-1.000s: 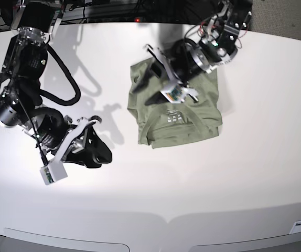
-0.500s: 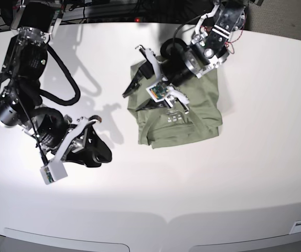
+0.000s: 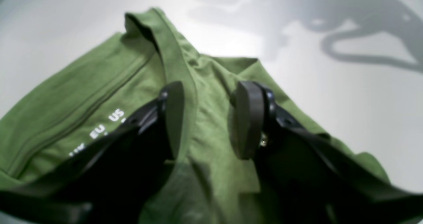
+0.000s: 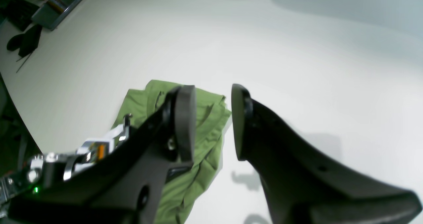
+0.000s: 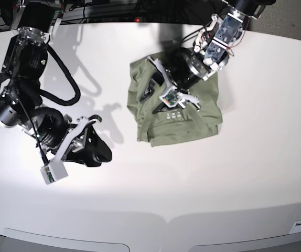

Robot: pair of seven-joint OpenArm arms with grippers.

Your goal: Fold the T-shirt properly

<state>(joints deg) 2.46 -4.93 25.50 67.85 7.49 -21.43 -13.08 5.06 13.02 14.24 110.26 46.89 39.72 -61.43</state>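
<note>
A green T-shirt lies folded into a rough rectangle on a white tabletop, toward the far side. White size lettering shows inside its neckline. The left end effector hovers over the shirt, its two black fingers parted around a raised ridge of fabric without clamping it. The right end effector sits well apart, over bare tabletop, partly open and holding nothing.
</note>
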